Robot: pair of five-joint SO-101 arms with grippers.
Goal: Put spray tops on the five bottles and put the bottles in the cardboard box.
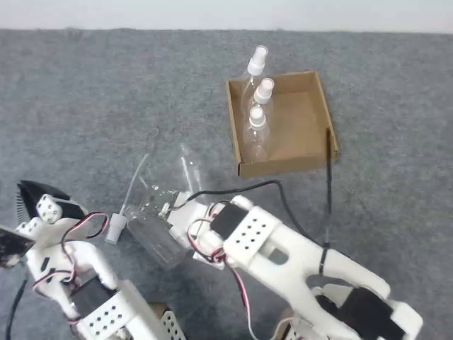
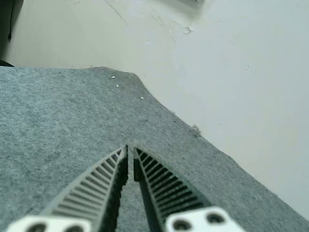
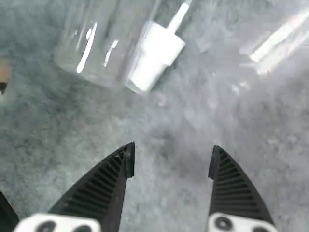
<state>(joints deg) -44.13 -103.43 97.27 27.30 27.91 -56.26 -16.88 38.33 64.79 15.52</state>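
At 1 o'clock on bench [image 1: 106, 92]: box [image 1: 283, 164], three capped bottles [image 1: 256, 138] inside. At 7 o'clock from box: loose bottle [image 1: 157, 239] lay flat, spray top [image 1: 116, 228] just beside, at its 9 o'clock. The right jaws were closed on another clear bottle. The left jaws were clenched, empty.

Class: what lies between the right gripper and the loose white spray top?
Bare grey carpet, as the right wrist view shows: the right gripper is closed on a clear bottle, short of the spray top, which lies beside another clear bottle.
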